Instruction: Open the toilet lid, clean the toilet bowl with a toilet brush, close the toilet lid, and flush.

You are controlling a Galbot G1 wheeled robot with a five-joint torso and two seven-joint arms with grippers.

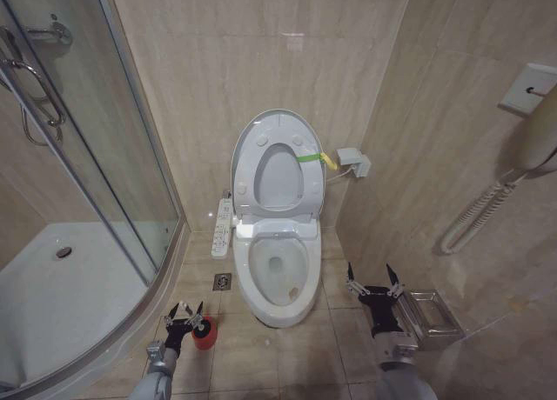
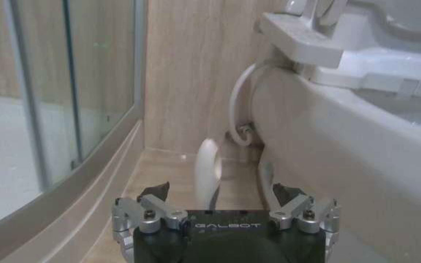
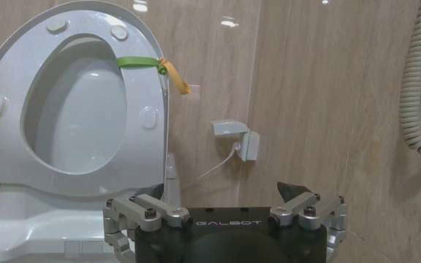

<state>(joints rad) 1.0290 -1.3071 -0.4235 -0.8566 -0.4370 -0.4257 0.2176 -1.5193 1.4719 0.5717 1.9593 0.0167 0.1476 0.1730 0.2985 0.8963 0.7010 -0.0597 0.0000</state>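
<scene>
Upright against the wall, the toilet lid point(image 1: 277, 126) stands raised with the seat, its green-and-yellow tab point(image 1: 315, 158) at one edge, leaving the toilet bowl point(image 1: 278, 270) uncovered. Low on the floor beside the bowl, the left pincer point(image 1: 184, 314) hangs open just beside the toilet brush point(image 1: 204, 332) in its red holder. On the bowl's other side, the right pincer point(image 1: 372, 281) is spread open, holding nothing.

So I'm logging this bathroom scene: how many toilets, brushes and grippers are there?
Toilets: 1, the toilet bowl with the toilet lid raised.
Brushes: 1, the toilet brush on the floor.
Grippers: 2, left gripper by the brush, right gripper, both open.
Total: 4
</scene>
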